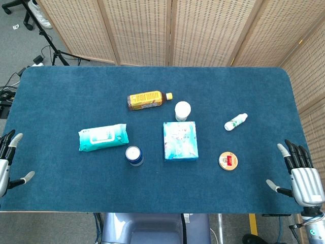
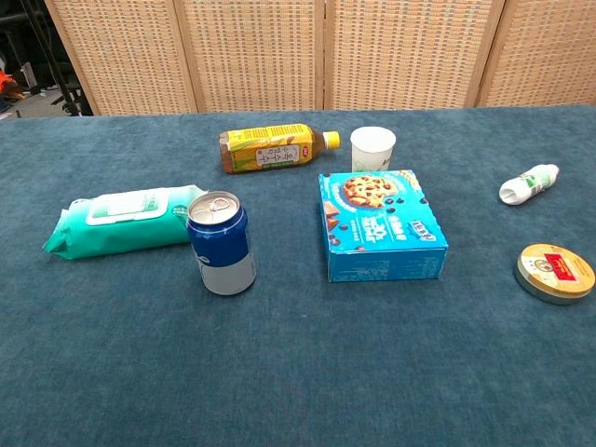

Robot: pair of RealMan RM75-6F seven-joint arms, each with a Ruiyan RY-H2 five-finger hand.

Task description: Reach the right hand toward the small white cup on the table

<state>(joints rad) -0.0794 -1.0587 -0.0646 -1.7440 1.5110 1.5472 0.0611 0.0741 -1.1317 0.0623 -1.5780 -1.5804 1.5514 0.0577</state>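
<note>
White and upright behind the cookie box (image 1: 180, 141), the small cup (image 1: 183, 110) wants our empty, spread-fingered right hand (image 1: 303, 177), still off to the right of the tin (image 1: 228, 160).

Left hand (image 1: 7, 161) cut by frame edge; can (image 2: 221, 244) label perhaps unreadable.

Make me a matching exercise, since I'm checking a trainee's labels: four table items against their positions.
Things:
1. white cup
2. yellow bottle
3. blue can
4. round tin

Positions:
A. upright, near the wipes pack
B. on its side, left of the cup
C. flat, nearest the right hand
D. upright, just behind the cookie box

Pairs: 1-D, 2-B, 3-A, 4-C
</note>
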